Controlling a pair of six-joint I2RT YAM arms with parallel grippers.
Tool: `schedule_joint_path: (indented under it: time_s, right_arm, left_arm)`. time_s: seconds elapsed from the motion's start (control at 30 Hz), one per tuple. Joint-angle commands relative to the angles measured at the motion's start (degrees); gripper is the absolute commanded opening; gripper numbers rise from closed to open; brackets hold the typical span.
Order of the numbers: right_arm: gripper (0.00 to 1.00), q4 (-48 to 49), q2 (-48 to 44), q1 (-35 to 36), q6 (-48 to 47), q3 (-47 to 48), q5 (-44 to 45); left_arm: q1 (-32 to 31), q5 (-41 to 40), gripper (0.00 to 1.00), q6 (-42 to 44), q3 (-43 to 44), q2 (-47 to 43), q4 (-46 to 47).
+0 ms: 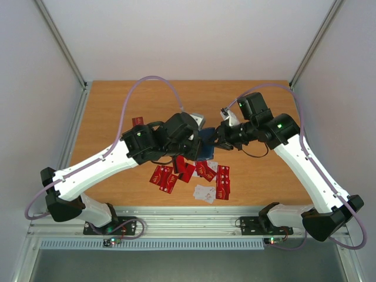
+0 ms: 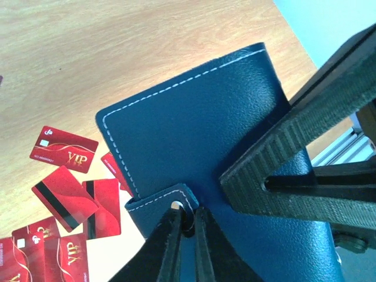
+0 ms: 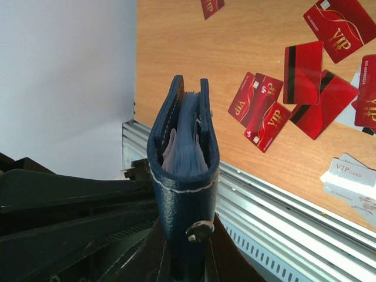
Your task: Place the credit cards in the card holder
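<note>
The card holder (image 1: 205,145), a navy wallet with pale stitching, is held in the air between both grippers, above the credit cards (image 1: 165,177). My left gripper (image 2: 188,216) is shut on the wallet's small snap tab; the wallet's outer face (image 2: 194,123) fills that view. My right gripper (image 3: 188,261) is shut on the wallet's lower end, seen edge-on (image 3: 183,158), slightly parted with lighter blue lining inside. Several red cards (image 3: 261,108) and several white ones (image 3: 349,171) lie on the table. No card is in either gripper.
A lone red card (image 1: 138,121) lies at the back left of the wooden table (image 1: 117,106). A metal rail (image 1: 194,214) runs along the near edge. The right gripper's ribbed finger (image 2: 294,164) presses the wallet in the left wrist view.
</note>
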Motion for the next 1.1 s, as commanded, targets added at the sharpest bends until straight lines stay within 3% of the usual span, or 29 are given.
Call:
schedule_joint_path:
  time_s: [0.0,0.27,0.33,0.43,0.57,0.67,0.9,1.07]
  right_arm:
    - [0.01,-1.55,-2.49,0.75,0.09,0.96,-9.16]
    - [0.01,-2.66,-2.57,0.75,-0.37,1.05,-8.09]
    - [0.01,-3.96,-2.45,0.73,-1.3,1.17,-6.64]
    - [0.01,-6.41,-2.14,0.73,-3.11,1.54,-3.44]
    - [0.01,-4.46,-2.18,0.7,-2.97,-0.54,-3.96]
    - [0.01,-2.16,-1.93,0.74,-2.72,-1.5,-5.66]
    - [0.01,3.68,-1.92,0.72,-2.63,-1.76,-11.63]
    - [0.01,11.17,-2.69,0.71,0.71,-2.45,-16.91]
  left_arm:
    - [1.03,-8.37,0.07,-1.35,-0.87,1.62,-2.64]
    - [1.83,-13.01,0.05,-3.11,-7.43,-2.13,-2.18]
    - [4.1,-13.61,0.19,-5.34,-10.8,-4.98,-3.33]
    - [8.58,-12.94,0.54,-7.91,-16.16,-12.02,-3.93]
    - [11.74,-3.63,0.77,-3.87,-22.26,-23.56,0.23]
    - [12.97,3.39,0.85,-1.34,-24.79,-29.13,2.26]
    - [14.03,20.28,0.9,-5.39,-29.82,-35.46,15.24]
    - [13.95,23.11,0.99,-8.96,-30.64,-34.39,23.63]
